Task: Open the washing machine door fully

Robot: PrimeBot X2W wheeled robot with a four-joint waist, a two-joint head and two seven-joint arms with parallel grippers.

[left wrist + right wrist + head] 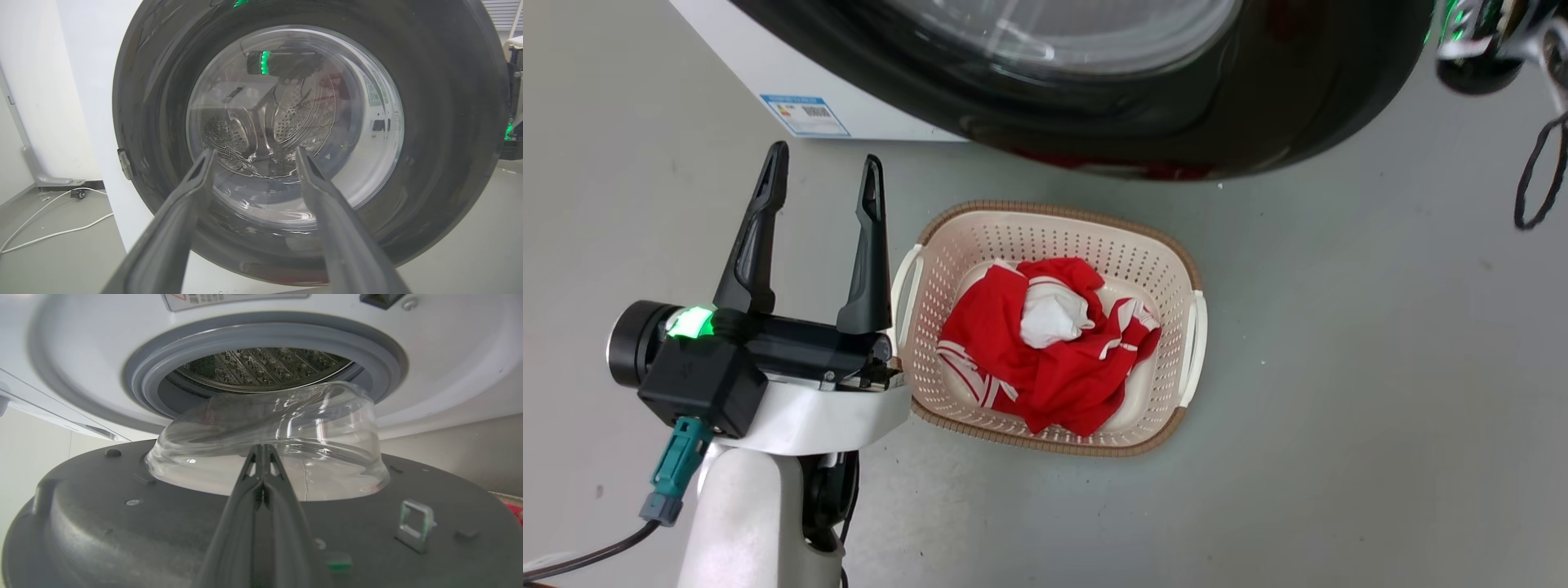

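Door ajar: the left end effector (826, 155) hovers above the grey floor (1380, 392) just left of a laundry basket (1186, 269). Its two dark fingers are spread wide and empty, and a green light glows at its base. The washing machine door (1258, 122) stands swung away from the white machine front, its black edge above the basket's far rim in the head view. The left wrist view faces the door's glossy outer side. The right wrist view looks from behind it. There the right end effector (261, 451), fingers pressed together with nothing between them, points along the dull inner face toward the glass bowl (327, 428). The grey rubber ring (265, 337) and steel drum (261, 365) lie beyond, and a metal latch loop (414, 524) sits to one side. Red and white clothes (1013, 343) lie in the basket.
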